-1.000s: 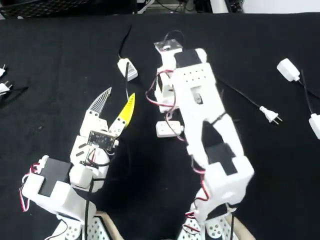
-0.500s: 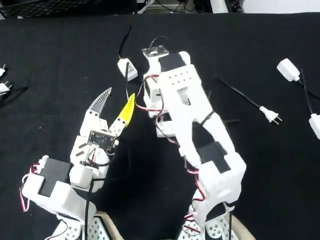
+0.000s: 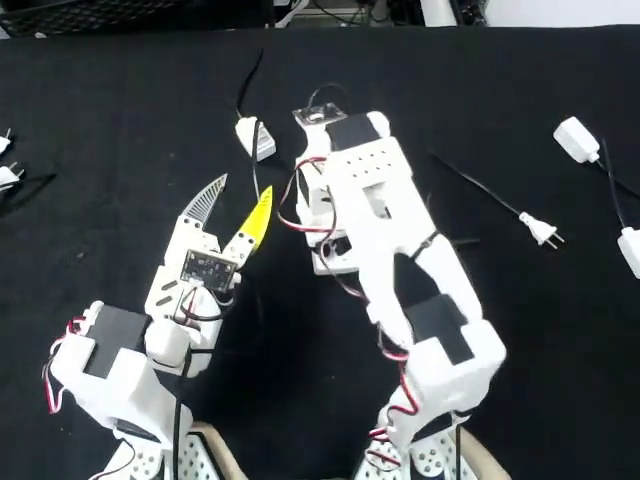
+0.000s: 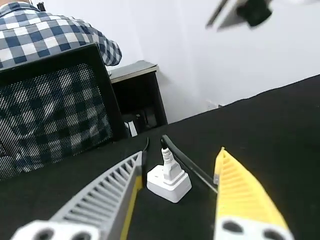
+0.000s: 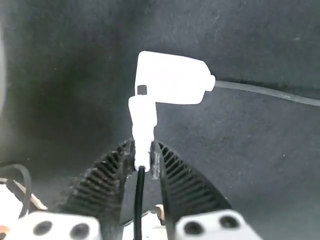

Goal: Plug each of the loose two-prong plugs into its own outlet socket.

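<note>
Compared with a second ago, the right arm [image 3: 400,230] is sitting a little nearer the left arm, and the left gripper [image 3: 243,190] is lying slightly farther up the black table [image 3: 120,100]. The right gripper [image 5: 142,150] is clamping narrowly on a white plug [image 5: 142,117], whose front end is touching the white outlet socket [image 5: 172,78]. The left gripper is partly open, pointing at another socket [image 4: 168,182] with a plug standing in it, while a loose two-prong plug [image 3: 541,230] is lying well apart at the right

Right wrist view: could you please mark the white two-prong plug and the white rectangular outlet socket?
White two-prong plug [image 5: 142,119]: right wrist view, mid-body.
White rectangular outlet socket [image 5: 175,77]: right wrist view, top face.
</note>
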Robot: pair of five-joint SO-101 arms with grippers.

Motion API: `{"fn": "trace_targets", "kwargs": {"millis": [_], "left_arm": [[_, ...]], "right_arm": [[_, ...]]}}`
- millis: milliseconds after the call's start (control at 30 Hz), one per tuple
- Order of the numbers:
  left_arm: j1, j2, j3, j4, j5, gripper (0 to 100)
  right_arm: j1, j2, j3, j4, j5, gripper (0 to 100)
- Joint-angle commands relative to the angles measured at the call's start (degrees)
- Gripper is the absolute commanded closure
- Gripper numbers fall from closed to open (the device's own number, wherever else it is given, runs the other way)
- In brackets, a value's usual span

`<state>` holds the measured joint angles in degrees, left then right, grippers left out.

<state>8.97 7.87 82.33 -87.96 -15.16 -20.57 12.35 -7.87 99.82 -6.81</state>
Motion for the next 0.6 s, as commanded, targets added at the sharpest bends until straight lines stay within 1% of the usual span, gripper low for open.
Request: {"fn": "trace_targets", "kwargs": {"millis": [0,567], "left_arm": [[0.13,-0.18,-1.54,0.0,0.18,76],[0.22,-0.09,-1.54,0.0,0.18,76]], "right_arm": [[0.7,-3.47,0.4,1.05,0.62,98.6],[0.79,3.21,-1.89,0.88,0.18,98.6]]}}
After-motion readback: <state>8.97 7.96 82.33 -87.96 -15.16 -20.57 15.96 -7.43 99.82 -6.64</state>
